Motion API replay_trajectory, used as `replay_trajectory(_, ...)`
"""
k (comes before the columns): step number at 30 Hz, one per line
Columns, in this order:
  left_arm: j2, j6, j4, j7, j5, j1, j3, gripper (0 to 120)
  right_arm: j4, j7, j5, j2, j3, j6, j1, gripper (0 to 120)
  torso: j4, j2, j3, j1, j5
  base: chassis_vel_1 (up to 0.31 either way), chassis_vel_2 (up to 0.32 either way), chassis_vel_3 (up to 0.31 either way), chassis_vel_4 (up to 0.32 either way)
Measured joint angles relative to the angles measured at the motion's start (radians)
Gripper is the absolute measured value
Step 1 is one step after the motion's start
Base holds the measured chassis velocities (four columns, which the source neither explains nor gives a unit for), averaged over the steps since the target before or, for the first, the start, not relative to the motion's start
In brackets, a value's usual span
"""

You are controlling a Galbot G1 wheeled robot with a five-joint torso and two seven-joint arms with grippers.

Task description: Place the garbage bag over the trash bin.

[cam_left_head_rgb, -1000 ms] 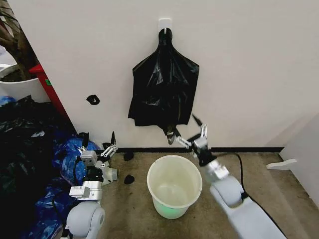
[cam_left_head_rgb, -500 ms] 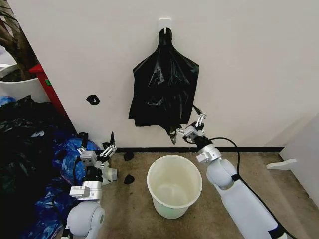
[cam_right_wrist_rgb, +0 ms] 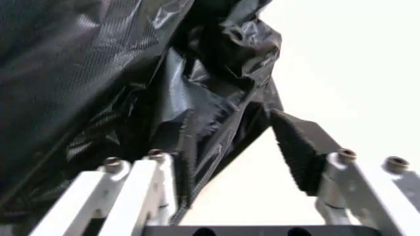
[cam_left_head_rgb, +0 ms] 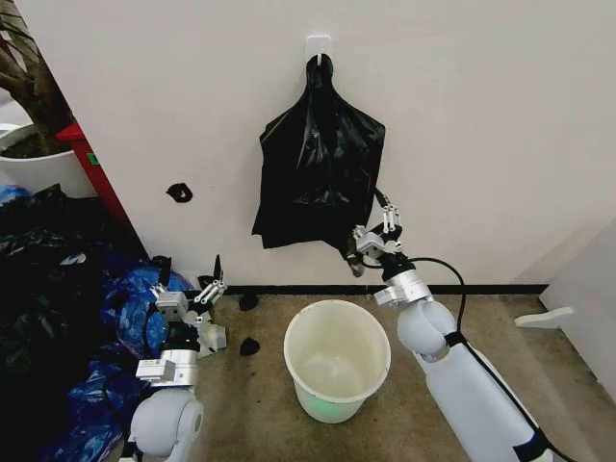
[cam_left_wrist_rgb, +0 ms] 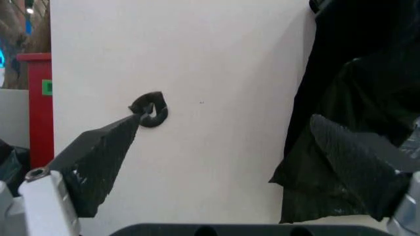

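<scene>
Since the earlier frames, the right gripper (cam_left_head_rgb: 375,234) has risen from above the bin's rim to the lower right edge of the garbage bag (cam_left_head_rgb: 320,173), and the bag's hem there has shifted slightly. That bag hangs flat against the white wall (cam_left_head_rgb: 481,125) from a white hook (cam_left_head_rgb: 319,45), gathered to a neck at the top. In the right wrist view the right gripper (cam_right_wrist_rgb: 246,152) has its jaws spread, with the bag's (cam_right_wrist_rgb: 131,78) crinkled lower corner lying between them; one finger (cam_right_wrist_rgb: 298,147) stands clear of the plastic on the wall side, so nothing is clamped.

On the floor directly below stands the trash bin (cam_left_head_rgb: 337,361), a cream-white bucket, upright, mouth unlined, a greenish tint at its base.

At lower left the left gripper (cam_left_head_rgb: 192,294) is held low, near the heap of blue and black bags (cam_left_head_rgb: 67,318), pointing at the wall. Its wrist view shows the jaws (cam_left_wrist_rgb: 217,162) parted and holding nothing, a small black scrap (cam_left_wrist_rgb: 151,109) stuck on the wall beyond them.
</scene>
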Motion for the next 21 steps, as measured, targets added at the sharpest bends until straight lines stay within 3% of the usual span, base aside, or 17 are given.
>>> replay_trajectory(6,0.004,0.0,-0.004,0.0,0.0,0.0,0.0,100,0.024,0.001,0.06,-0.014,0.003,-0.019,-0.012,22,0.0,0.0,0.0,0.0,0.0,0.0,0.0,0.0,0.0)
replay_trajectory(12,0.011,0.0,-0.017,0.0,0.0,0.004,-0.001,100,0.052,-0.022,0.235,-0.032,-0.011,-0.071,-0.01,0,0.0,0.0,0.0,0.0,0.0001,0.0,0.0,0.0,0.0)
replay_trajectory(16,0.018,0.0,-0.022,-0.001,-0.004,0.009,-0.006,100,0.075,-0.037,0.427,-0.041,-0.026,-0.112,-0.005,0,0.0001,0.0,0.0,0.0,0.0001,0.0,0.0,0.0,0.0)
replay_trajectory(21,0.02,0.0,-0.024,-0.001,-0.005,0.01,-0.007,100,0.097,-0.061,0.503,-0.046,-0.034,-0.099,-0.016,0,0.0002,0.0,0.0,0.0,0.0,0.0,0.0,0.0,0.0)
